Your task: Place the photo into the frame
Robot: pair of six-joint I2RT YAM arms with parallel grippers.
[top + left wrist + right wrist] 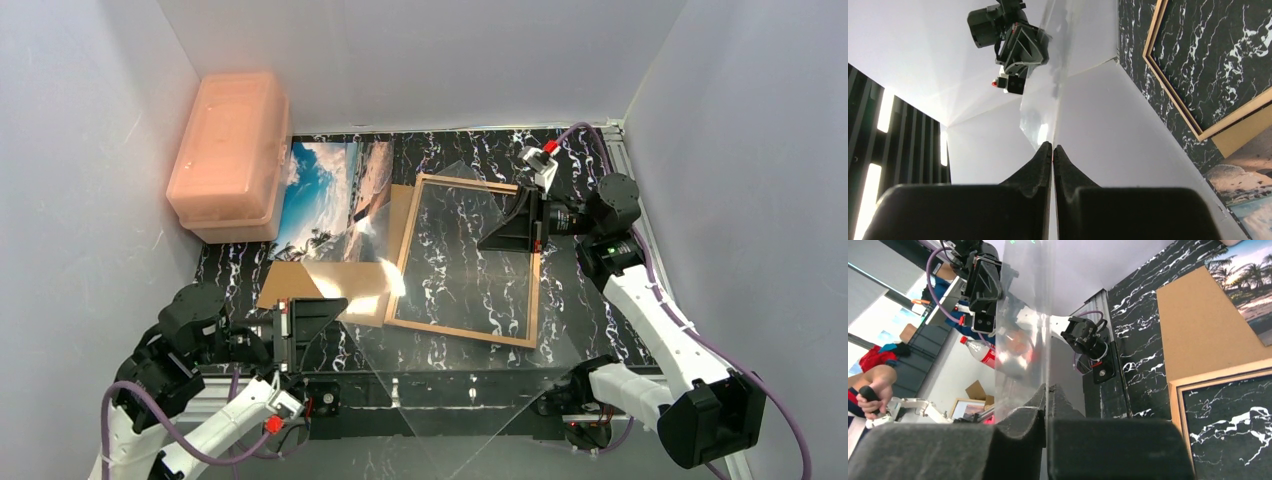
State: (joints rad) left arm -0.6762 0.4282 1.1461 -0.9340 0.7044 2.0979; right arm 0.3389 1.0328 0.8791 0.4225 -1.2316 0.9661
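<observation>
The frame [404,262] lies flat mid-table with its light wood rear edges up, and it also shows in the wrist views [1175,95] [1180,430]. Its clear glazing pane [450,380] hangs tilted above it, held at two opposite sides. My left gripper [338,308] [1053,146] is shut on the pane's near-left edge. My right gripper [487,243] [1048,386] is shut on its far-right edge. The photo [325,200] [1243,185] [1248,285], a beach print, lies at the back left, partly over the brown backing board [310,285] [1198,330].
A pink plastic box [230,155] stands against the left wall to the left of the photo. White walls close in the table on three sides. A metal rail [430,388] runs along the near edge between the arm bases.
</observation>
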